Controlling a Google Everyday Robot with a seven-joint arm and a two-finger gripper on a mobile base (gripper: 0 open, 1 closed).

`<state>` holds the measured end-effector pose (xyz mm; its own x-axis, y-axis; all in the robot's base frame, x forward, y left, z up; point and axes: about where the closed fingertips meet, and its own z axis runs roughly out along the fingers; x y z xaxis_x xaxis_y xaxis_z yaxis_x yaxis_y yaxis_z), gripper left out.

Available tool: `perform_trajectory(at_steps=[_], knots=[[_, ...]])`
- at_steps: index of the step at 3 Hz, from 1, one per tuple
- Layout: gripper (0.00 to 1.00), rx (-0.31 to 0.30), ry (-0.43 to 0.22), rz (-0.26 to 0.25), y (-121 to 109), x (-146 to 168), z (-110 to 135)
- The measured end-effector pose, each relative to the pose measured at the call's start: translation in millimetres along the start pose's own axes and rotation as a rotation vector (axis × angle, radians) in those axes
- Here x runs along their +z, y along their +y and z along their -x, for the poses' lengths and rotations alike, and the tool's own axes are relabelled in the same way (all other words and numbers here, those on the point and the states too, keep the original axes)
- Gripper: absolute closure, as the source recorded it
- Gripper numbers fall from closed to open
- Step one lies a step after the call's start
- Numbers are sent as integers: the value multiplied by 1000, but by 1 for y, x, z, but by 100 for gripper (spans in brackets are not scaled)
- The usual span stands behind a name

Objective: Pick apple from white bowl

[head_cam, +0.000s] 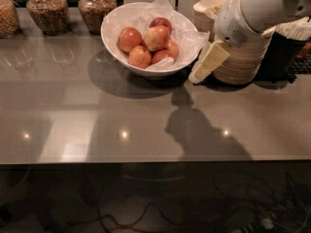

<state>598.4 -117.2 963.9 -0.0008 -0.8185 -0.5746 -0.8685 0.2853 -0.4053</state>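
The white bowl [119,47], lined with crinkled white paper, stands at the back middle of the grey counter. It holds several apples. The apple [156,37], the palest and largest, yellowish-orange with a red blush, lies on top in the middle of the pile, with darker, redder apples around it. My gripper [198,74] is cream-coloured and hangs from the white arm at the upper right. It points down and to the left, just right of the bowl's rim, well above the counter and beside the overhanging paper. It holds nothing that I can see.
A tall stack of beige disposable bowls [243,64] stands right behind my gripper, with a second stack [214,4] further back. Three glass jars [47,11] line the back left. A dark container [284,52] stands at the far right. The counter's front edge [146,160] runs across below.
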Motion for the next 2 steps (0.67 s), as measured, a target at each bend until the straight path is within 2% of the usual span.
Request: perform_trajectory(at_steps=[1,2], knots=[[0,6,-25,-54,-22,34,30],[0,6,-25,-54,-22,34,30]])
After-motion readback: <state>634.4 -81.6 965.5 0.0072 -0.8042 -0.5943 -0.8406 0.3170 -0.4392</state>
